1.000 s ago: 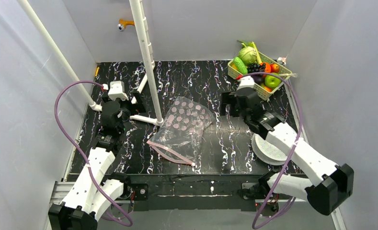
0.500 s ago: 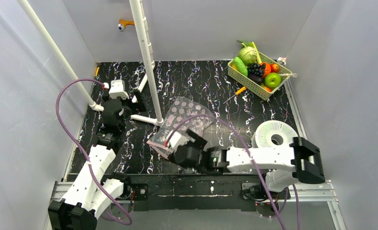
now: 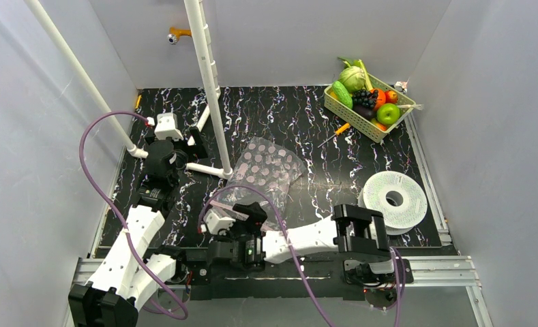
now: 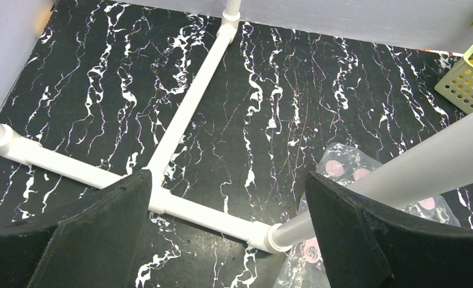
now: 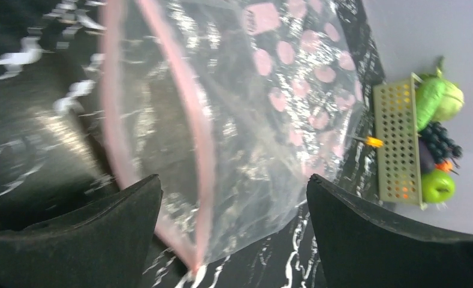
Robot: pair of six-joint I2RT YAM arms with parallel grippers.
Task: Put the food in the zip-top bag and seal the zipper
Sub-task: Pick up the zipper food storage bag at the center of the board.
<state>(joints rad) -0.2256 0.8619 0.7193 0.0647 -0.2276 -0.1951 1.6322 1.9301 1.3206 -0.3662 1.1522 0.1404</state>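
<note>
Reading left to right: left gripper (image 4: 226, 180) is parked at the left side of the table (image 3: 300, 109), jaws spread wide with nothing held. It points at the white pipe frame (image 4: 186, 114). The zip-top bag (image 3: 262, 170) lies to its right, past the frame's upright, well apart from the fingers. Only a dotted corner shows in the left wrist view.

The bag lies flat mid-table with its zipper (image 5: 205, 138) on the near edge. Right gripper (image 5: 234, 180) sits low at the near table edge, just short of that zipper and aimed at the bag. Its jaws are wide apart and grip nothing. In the right wrist view the pink strip runs up between the two fingers. A second pink line shows to its left, so the mouth is probably gaping, though blur makes that uncertain. Contact between fingers and bag can't be confirmed.

A white spool (image 3: 394, 199) lies flat to the right of the bag. The food (image 3: 388, 113) is in the basket (image 3: 329, 101) at the far right corner, well away from both grippers and from the bag. None of it is in the bag.

Against the earlier frames:
- One second ago the right arm reached up beside the basket.
- Half a second ago it lay across the bag's near edge.
- It has since pulled back toward the near edge.
- The spool, half hidden a second ago, is in full view.
- Left arm, bag and basket look unchanged.
</note>
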